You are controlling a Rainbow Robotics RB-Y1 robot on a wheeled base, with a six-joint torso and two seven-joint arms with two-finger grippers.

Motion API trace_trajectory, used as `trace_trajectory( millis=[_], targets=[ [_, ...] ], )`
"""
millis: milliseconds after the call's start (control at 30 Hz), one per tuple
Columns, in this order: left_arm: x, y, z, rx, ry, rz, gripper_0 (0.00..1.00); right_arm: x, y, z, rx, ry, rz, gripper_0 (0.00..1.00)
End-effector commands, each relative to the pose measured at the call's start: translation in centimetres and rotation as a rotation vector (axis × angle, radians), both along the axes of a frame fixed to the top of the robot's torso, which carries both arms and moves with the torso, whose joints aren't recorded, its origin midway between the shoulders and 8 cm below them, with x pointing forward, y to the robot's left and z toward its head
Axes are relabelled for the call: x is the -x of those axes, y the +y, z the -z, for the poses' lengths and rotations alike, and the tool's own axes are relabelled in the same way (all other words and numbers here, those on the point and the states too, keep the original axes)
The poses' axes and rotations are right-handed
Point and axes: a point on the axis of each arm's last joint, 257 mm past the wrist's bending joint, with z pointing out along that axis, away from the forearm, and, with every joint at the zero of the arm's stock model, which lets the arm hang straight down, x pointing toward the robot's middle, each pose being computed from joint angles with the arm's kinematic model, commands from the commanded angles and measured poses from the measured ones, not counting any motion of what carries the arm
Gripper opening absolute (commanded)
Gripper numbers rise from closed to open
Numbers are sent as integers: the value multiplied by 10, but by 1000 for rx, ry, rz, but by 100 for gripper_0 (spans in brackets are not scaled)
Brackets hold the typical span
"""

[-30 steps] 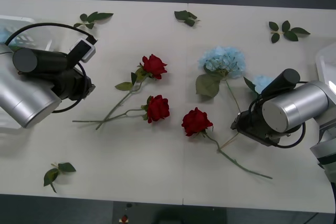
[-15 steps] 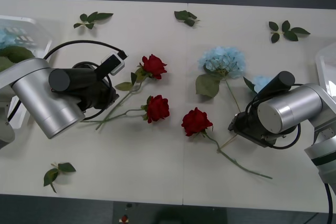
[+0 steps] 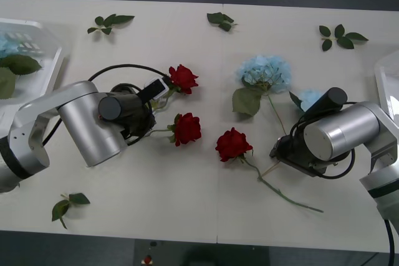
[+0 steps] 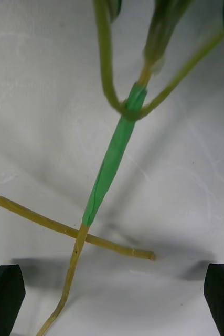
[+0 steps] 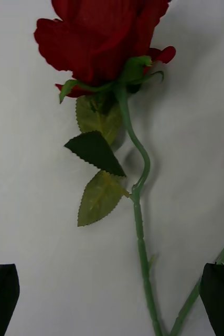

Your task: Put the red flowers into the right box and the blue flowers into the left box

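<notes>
Your left tool (image 5: 112, 299) hangs above the surface (image 3: 187, 210) with fingers spread wide apart; the stem of one of the red flowers (image 5: 104, 39) runs between them, untouched. Your right tool (image 4: 112, 299), also spread, straddles a blue flower stem (image 4: 109, 173) where it crosses another. The left box (image 3: 53, 60) lies at the surface's far left

Three deep-red artificial roses (image 3: 185, 128) lie flat mid-table, thin green stems trailing. Right of them, pale-blue fluffy hydrangea clusters (image 3: 265, 71) lie flat with big green leaves. Far left of the roses: translucent-white plastic tray (image 3: 51, 60) holding blue flowers. Far right: white tray's edge (image 3: 381, 79).
</notes>
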Motion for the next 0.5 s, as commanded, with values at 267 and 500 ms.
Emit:
trace_trajectory(
  millis=[267,500],
  targets=[
    [13,-29,7,-10,5,73,100,-10,6,-6,3,-27,-31,94],
    [24,-35,23,-47,4,96,100,-10,6,-6,3,-27,-31,0]
  ],
)
